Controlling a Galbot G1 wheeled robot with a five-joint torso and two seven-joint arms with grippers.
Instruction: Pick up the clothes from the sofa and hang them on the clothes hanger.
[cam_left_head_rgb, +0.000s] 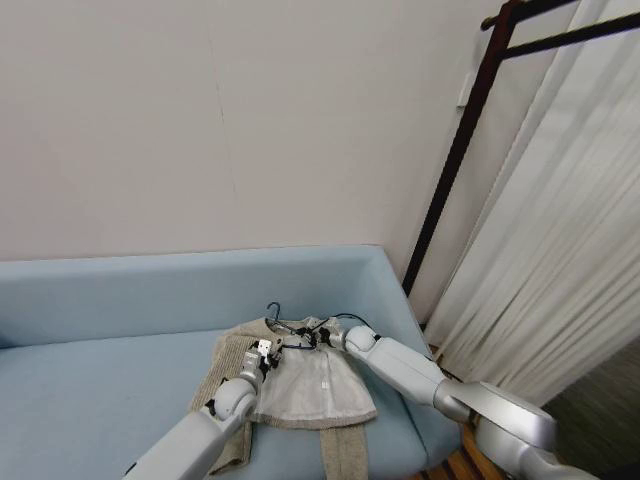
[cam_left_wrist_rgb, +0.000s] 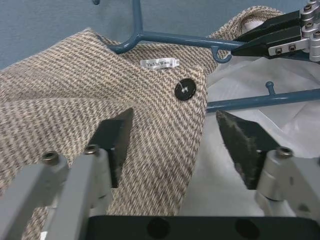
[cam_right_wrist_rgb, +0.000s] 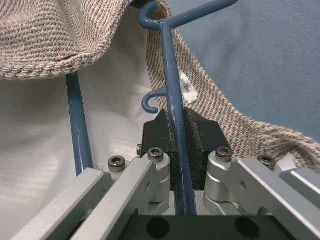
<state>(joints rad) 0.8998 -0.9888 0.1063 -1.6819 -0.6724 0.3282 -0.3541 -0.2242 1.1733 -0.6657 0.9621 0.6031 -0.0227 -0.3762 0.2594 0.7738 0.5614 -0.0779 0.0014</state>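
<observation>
Left arm (cam_left_head_rgb: 195, 440), right arm (cam_left_head_rgb: 410, 368): silver-grey rounded shells, black joint seams. Left gripper (cam_left_wrist_rgb: 175, 142), right gripper (cam_right_wrist_rgb: 178, 137): aluminium linkage fingers, black hex screws, black textured pads (cam_left_wrist_rgb: 116, 140).

Head camera looks down on sofa (cam_left_head_rgb: 100, 300) — wrist cameras close, sharing blue hanger (cam_left_wrist_rgb: 170, 38)

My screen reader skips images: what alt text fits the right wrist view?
The right gripper is shut on a bar of the blue hanger, which lies in a beige tweed cardigan with white lining on the light blue sofa.
</observation>
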